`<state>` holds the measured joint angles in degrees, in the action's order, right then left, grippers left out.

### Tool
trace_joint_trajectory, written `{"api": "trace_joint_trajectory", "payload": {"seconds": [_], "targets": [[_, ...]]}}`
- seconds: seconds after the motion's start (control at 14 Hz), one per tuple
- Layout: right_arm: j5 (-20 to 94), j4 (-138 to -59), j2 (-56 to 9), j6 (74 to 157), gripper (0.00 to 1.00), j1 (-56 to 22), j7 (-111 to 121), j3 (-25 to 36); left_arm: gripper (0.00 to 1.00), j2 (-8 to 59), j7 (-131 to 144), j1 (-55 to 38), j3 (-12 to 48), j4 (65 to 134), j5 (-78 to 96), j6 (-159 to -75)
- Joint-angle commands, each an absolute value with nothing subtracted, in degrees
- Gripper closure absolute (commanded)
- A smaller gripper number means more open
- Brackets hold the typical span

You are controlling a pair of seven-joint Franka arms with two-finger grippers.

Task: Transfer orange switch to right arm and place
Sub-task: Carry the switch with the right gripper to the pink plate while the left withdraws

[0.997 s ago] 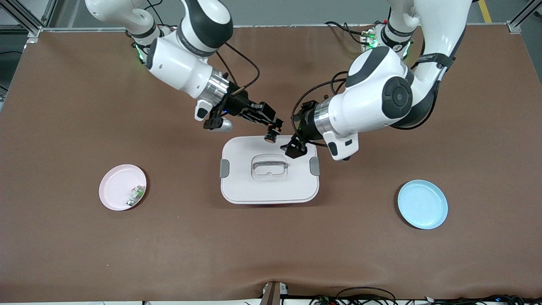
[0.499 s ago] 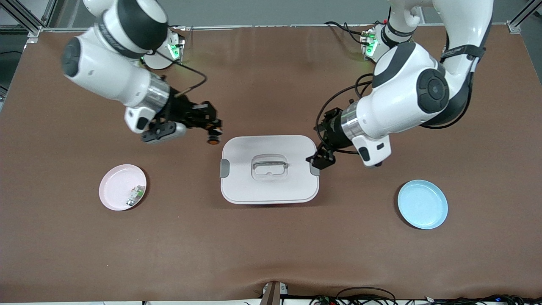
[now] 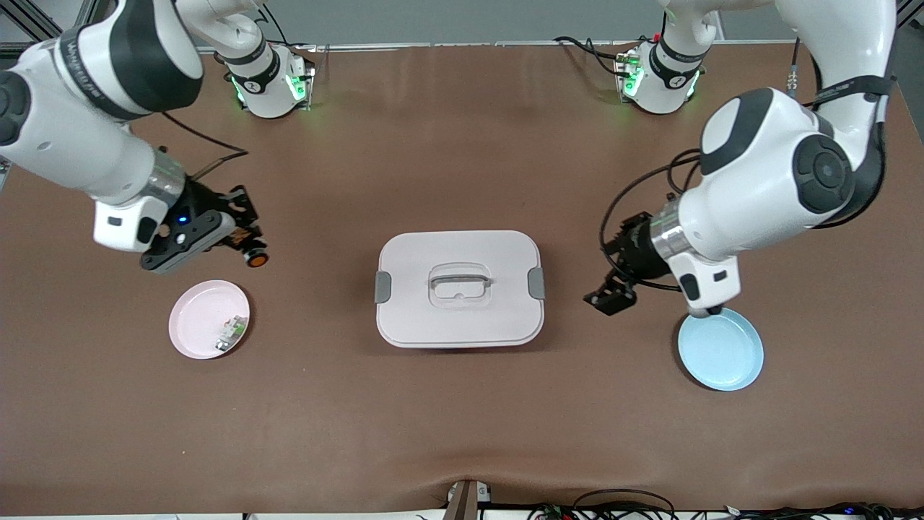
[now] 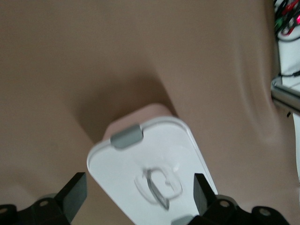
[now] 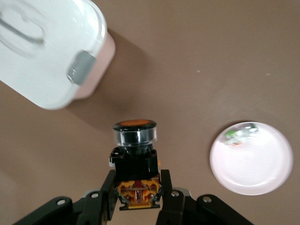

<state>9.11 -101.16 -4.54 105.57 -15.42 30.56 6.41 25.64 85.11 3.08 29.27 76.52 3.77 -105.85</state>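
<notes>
The right gripper (image 3: 249,249) has its jaws closed on the orange switch (image 3: 255,258), pinching its black body with the orange cap pointing away from the wrist; in the right wrist view the switch (image 5: 135,159) sits squarely between the fingers. It hangs over bare desk (image 3: 462,433) toward the right arm's end, just above the pink plate (image 3: 196,318), which carries a small green-and-white component (image 3: 231,332). The left gripper (image 3: 610,297) hovers with its jaws spread wide and nothing in them, between the white lidded box (image 3: 459,289) at the desk's middle and the blue plate (image 3: 720,349).
</notes>
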Motion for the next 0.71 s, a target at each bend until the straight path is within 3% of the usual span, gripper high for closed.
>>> {"api": "trace_joint_trajectory", "payload": {"seconds": [0.0, 0.28, 0.64], "targets": [[5.20, -100.11, -5.88, 105.12, 1.00, -10.56, 42.85, 5.27, 0.00, 24.26, 79.22, 5.53, 29.44, 77.17, -0.43, -104.94], [-0.26, -99.23, -8.78, 106.43, 1.00, -6.08, 54.73, 5.27, 0.00, 23.56, 67.79, 8.87, 29.27, 77.25, -3.32, -104.68], [-0.18, -99.14, -14.75, 114.59, 1.00, -0.71, 71.87, 5.27, 0.00, 22.59, 54.60, 11.68, 29.44, 77.26, -11.42, -100.20]]}}
